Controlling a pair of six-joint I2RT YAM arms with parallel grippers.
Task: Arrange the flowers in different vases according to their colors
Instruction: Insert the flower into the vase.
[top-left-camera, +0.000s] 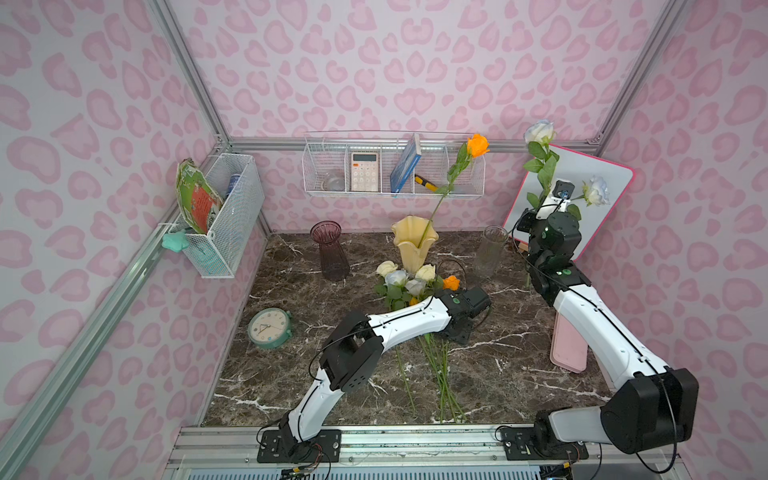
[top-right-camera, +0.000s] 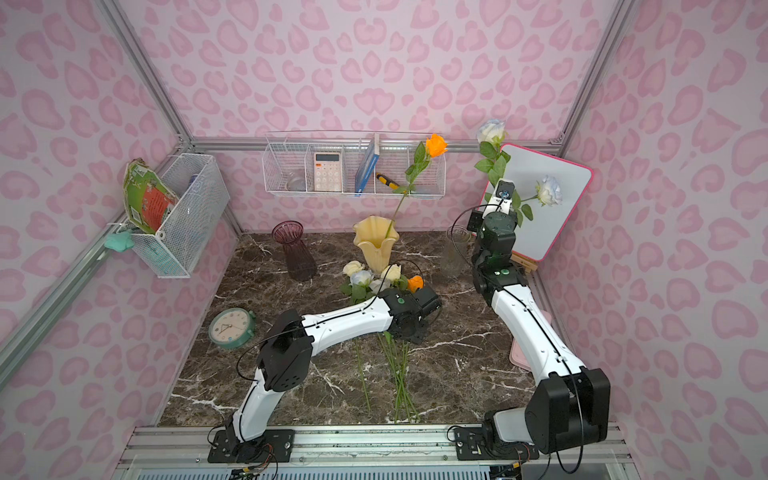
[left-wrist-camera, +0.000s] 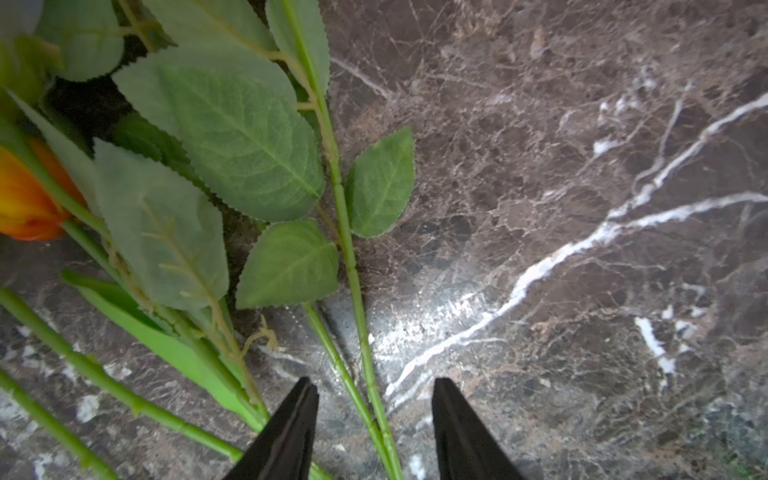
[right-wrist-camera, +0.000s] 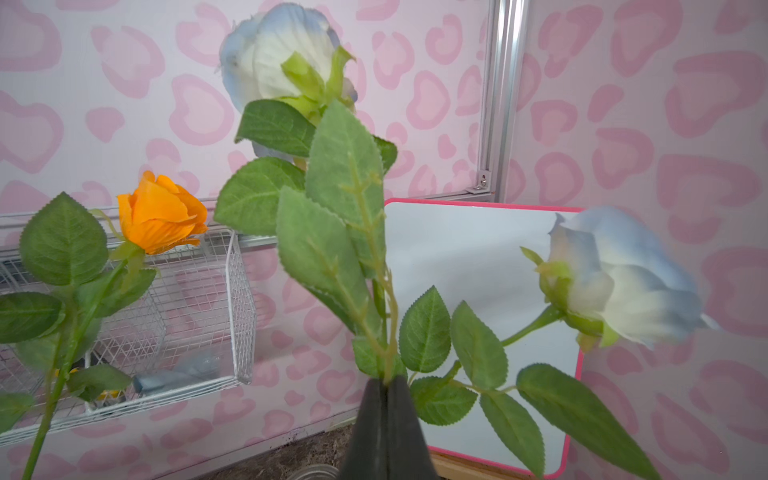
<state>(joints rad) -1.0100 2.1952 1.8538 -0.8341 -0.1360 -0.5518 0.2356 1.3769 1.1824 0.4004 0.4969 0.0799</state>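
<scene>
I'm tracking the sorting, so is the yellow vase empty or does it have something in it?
Not empty: one orange rose stands in the yellow vase, its stem rising from the mouth.

Along the rear edge of the tabletop (top-left-camera: 498, 374), left to right: ribbed vase (top-left-camera: 330, 255), flared vase (top-left-camera: 414, 245) holding one rose (top-left-camera: 477, 145), cylinder vase (top-left-camera: 490, 251). Loose flowers (top-left-camera: 409, 282) lie at centre, before the flared vase; a clock (top-left-camera: 269, 328) sits near the left edge.

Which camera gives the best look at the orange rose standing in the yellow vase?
The right wrist view: the orange rose is large and sharp there, though its vase is out of frame. Both top views show the whole rose small, its stem in the yellow vase. The left wrist view misses it.
</scene>
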